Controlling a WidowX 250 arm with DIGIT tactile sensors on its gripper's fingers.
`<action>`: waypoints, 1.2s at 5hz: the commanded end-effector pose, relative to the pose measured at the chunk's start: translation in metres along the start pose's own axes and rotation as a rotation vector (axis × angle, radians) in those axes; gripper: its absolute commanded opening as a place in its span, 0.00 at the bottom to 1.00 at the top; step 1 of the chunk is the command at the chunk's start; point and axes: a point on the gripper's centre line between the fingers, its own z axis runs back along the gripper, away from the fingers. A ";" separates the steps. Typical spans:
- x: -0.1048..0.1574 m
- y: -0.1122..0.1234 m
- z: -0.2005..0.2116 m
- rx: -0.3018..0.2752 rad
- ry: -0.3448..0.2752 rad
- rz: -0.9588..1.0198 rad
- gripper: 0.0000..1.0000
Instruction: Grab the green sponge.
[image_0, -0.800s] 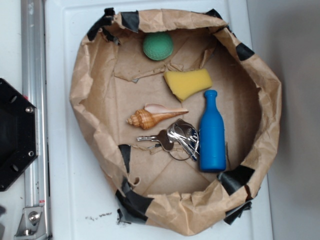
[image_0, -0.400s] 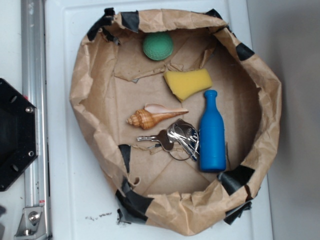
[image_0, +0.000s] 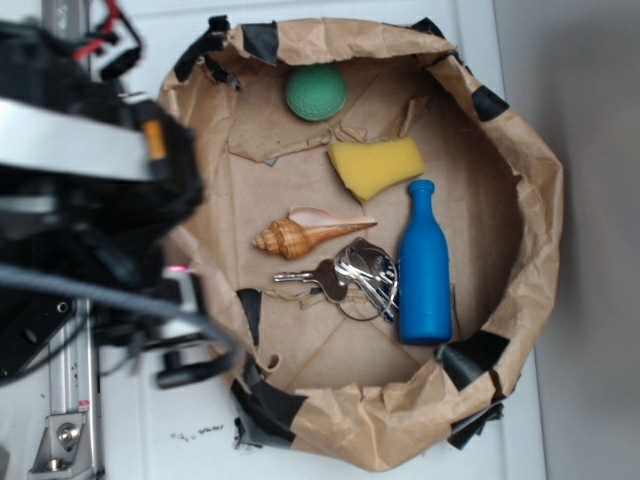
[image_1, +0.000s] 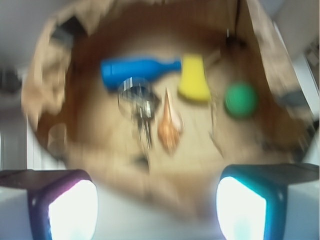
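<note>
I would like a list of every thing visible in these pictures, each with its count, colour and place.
Round green sponge ball: 1, green, far end of the paper bin.
Yellow foam sponge wedge: 1, yellow, beside the bottle's neck.
Blue plastic bottle: 1, blue, lying flat.
Spiral seashell: 1, tan, centre.
Metal key bunch: 1, silver, touching the bottle.
Crumpled brown paper bin: 1, brown, black tape.
Robot arm: 1, black, over the bin's edge.
Gripper: fingers apart, empty.

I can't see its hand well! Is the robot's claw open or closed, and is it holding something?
Gripper: open and empty, its two fingers spread wide apart, above the brown paper-lined bin, away from the round green sponge.
</note>
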 end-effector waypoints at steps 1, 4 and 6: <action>0.049 0.049 -0.060 0.103 0.027 0.318 1.00; 0.059 0.056 -0.156 0.166 0.227 0.363 1.00; 0.066 0.041 -0.164 0.144 0.257 0.323 1.00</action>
